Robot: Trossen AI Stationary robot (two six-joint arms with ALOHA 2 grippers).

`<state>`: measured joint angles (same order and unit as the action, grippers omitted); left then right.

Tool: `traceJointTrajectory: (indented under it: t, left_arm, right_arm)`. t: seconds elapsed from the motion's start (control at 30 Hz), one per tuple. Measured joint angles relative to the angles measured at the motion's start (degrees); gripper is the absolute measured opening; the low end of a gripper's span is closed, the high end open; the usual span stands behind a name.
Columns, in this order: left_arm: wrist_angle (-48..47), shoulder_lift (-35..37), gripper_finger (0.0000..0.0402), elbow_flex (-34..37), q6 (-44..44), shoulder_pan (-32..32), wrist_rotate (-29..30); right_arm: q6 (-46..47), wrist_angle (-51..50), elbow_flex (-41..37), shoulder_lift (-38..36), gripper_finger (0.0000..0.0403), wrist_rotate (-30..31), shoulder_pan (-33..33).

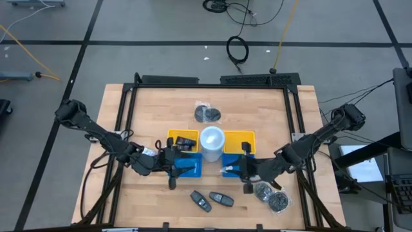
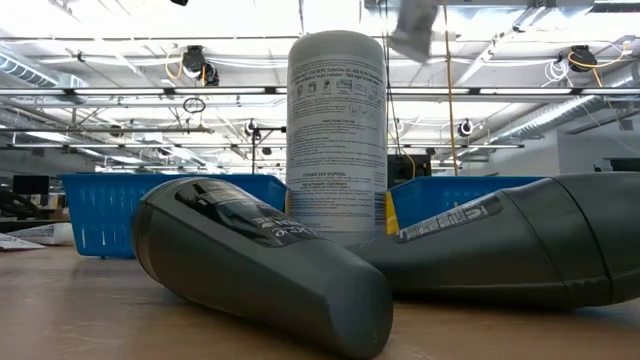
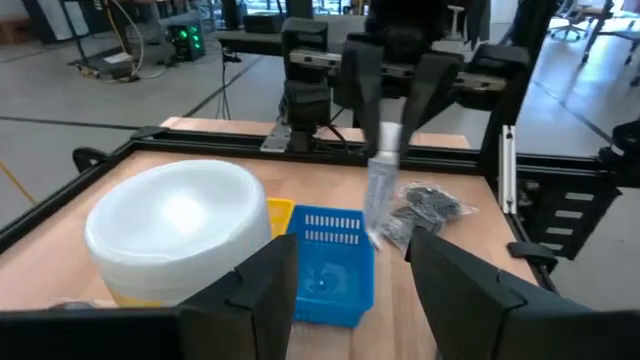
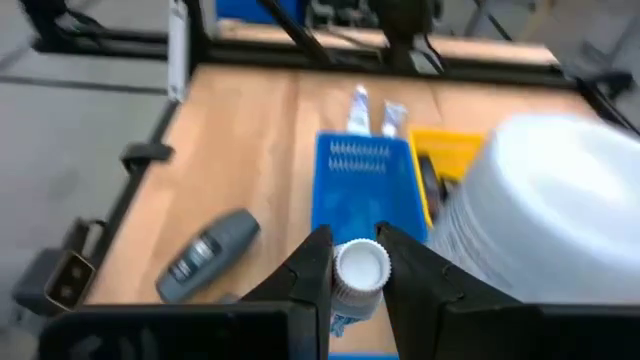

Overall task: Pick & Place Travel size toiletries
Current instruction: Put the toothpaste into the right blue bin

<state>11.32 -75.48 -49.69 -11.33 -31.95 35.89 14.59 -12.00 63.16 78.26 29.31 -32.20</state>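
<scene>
The right pincer [image 4: 358, 272] grips a toiletry tube [image 4: 360, 268] by its white cap end, above the near edge of a blue bin [image 4: 362, 190]. Held so near the tip, the tube may swing or slip and land on the table [image 4: 245, 140] short of the bin. The left pincer [image 3: 350, 285] waits half open beside the white canister [image 3: 180, 225], seemingly empty.

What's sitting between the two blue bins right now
A tall white canister stands between the left blue bin and the right blue bin. The high view shows it from above; the low view shows it upright between them.
</scene>
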Motion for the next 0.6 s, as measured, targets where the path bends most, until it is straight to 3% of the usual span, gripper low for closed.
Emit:
traceJointTrajectory:
  t: [0.17,0.6]
  left_arm:
    - [-2.26,0.00,0.0187,0.00,-2.95,-1.10,-0.03]
    - [-11.79,0.00,0.0173,0.00,-13.54,-2.25,-0.05]
  right_arm:
    - [7.06,-5.35,-1.71,0.00,0.0056,5.40,-2.68]
    - [23.60,-4.99,-13.80,0.00,0.0056,15.20,-5.45]
